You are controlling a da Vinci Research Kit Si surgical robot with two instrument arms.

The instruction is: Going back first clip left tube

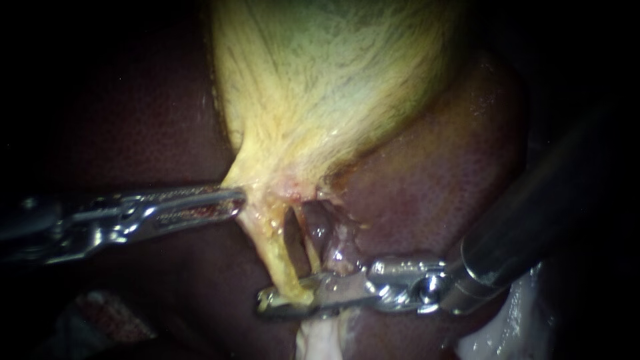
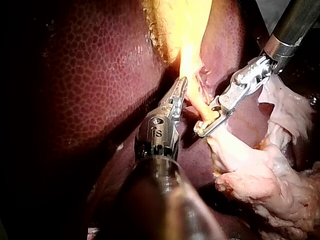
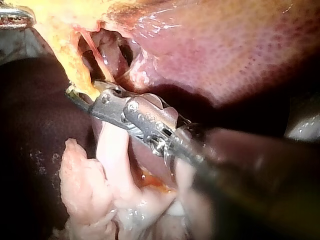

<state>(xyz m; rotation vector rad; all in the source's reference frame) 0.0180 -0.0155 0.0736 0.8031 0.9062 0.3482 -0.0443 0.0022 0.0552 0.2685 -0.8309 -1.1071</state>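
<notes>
— What takes up most of the endoscope view?

— The liver [image 1: 433,173], dark maroon, lying around and under everything else. Over its upper middle hangs the gallbladder [image 1: 320,87], yellow-green, narrowing downward to a neck.

— And the instruments?

— The right instrument [image 1: 268,302] comes in from the right on a thick dark shaft, and its metal tip reaches low across the middle. The left instrument [image 1: 233,199] comes in level from the left. Its long jaws are closed on the gallbladder's edge just beside the neck, where the yellow tissue is drawn to a point.

— Anything under them?

— A lump of pale pinkish tissue [image 1: 320,337] sits just under the right instrument's jaws. In the right wrist view it lies against their underside.

— Where is the left tube?

— The left tube [image 1: 277,257] is the yellowish strand running down from the gallbladder's neck. Its lower end passes between the right instrument's jaws, which are clamped on it from both sides near their tips. In the left wrist view the strand likewise runs from the gallbladder into that narrow pair of jaws.

— And beside it?

— The right tube [image 1: 320,230], thin and orange-yellow, lies just to its right with a dark gap between the two. It sits above the right instrument's jaws, not within them.
</notes>
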